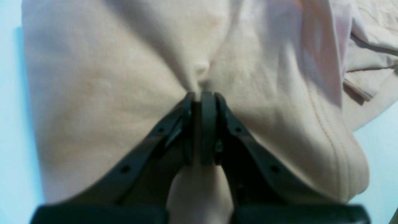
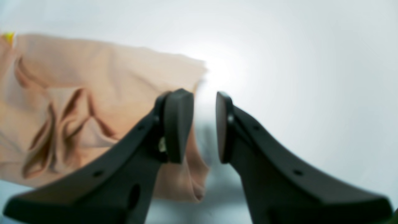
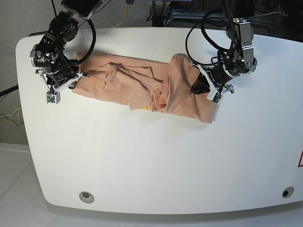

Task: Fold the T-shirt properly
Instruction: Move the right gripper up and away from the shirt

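Note:
The peach T-shirt (image 3: 142, 90) lies crumpled in a long band across the back of the white table (image 3: 151, 161). Its yellow tag (image 3: 144, 108) shows at the front edge, and also in the right wrist view (image 2: 8, 36). My left gripper (image 3: 198, 85) is at the shirt's right part, shut on a pinched fold of cloth. In the left wrist view the gripper (image 1: 202, 95) holds the T-shirt (image 1: 108, 93) bunched at its tips. My right gripper (image 3: 78, 75) is at the shirt's left end. In its wrist view this gripper (image 2: 200, 96) is open over the edge of the T-shirt (image 2: 93, 77).
Cables (image 3: 125, 9) and equipment stand behind the table's back edge. Two round holes sit near the front edge, one at the left (image 3: 85, 196) and one at the right (image 3: 287, 192). A red mark (image 3: 300, 161) is at the right edge.

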You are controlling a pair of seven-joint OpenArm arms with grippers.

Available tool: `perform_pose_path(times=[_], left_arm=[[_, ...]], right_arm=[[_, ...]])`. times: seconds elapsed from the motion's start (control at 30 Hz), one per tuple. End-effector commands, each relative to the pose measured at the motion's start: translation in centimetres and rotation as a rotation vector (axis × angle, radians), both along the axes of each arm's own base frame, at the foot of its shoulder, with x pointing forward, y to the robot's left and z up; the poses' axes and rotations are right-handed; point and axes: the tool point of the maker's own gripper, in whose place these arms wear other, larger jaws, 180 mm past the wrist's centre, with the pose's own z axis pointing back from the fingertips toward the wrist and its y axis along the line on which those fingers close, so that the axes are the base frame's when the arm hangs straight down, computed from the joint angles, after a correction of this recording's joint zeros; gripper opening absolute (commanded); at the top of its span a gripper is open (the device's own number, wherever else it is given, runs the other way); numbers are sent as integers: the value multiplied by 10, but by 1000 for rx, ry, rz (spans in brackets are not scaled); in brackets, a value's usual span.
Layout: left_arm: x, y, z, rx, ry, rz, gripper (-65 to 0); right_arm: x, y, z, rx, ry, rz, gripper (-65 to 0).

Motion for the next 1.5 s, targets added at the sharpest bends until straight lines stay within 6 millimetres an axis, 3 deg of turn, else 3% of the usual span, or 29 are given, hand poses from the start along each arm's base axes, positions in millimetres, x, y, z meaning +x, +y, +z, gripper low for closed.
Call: perform_pose_path(times=[0.0,0.2,0.33,0.5,0.93,1.47], left_arm=[[-12,17,-18,115,80,-3,-618],[-12,16,-18,113,80,-4,-618],[-12,16,-19,111,82,-4,-618],[-12,15,-19,111,83,-5,-618],[-13,15,-20,111,85,-6,-618],[-13,15,-20,111,85,-6,-618]], right_arm=[[4,-5,9,0,-44,-25,-452],[-7,-10,-4,30,11,-55,-306],[-10,-6,-8,55,18,-48,-253],[-13,-7,-6,117,-15,-70,-248],[-16,0,-33,392,-29,-133,-248],[-16,2,-38,412,-19,-129,-248]])
